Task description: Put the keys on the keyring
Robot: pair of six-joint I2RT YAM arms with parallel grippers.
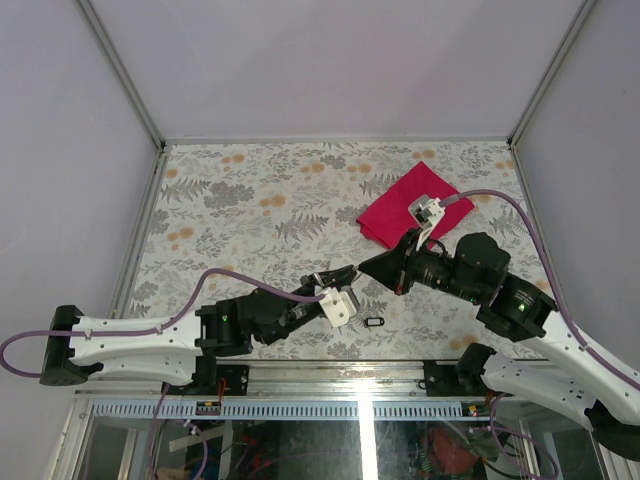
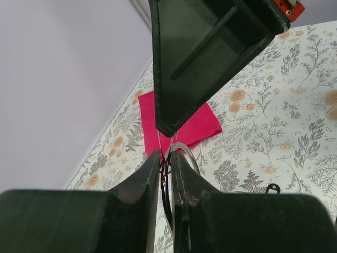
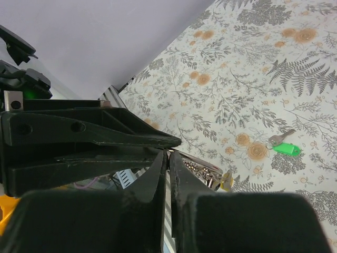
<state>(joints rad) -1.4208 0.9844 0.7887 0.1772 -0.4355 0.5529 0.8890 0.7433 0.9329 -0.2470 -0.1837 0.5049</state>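
My two grippers meet tip to tip over the near middle of the table. The left gripper is shut on the keyring, a thin silver wire loop, with a dark strip pinched beside it. The right gripper is closed with its tips on the keyring from the opposite side. A pale yellow key tag hangs on the ring. One black-framed key tag lies on the table below the grippers.
A red cloth lies on the floral tabletop behind the right arm. A green tag with a metal key lies on the table. Grey walls enclose the left, back and right sides.
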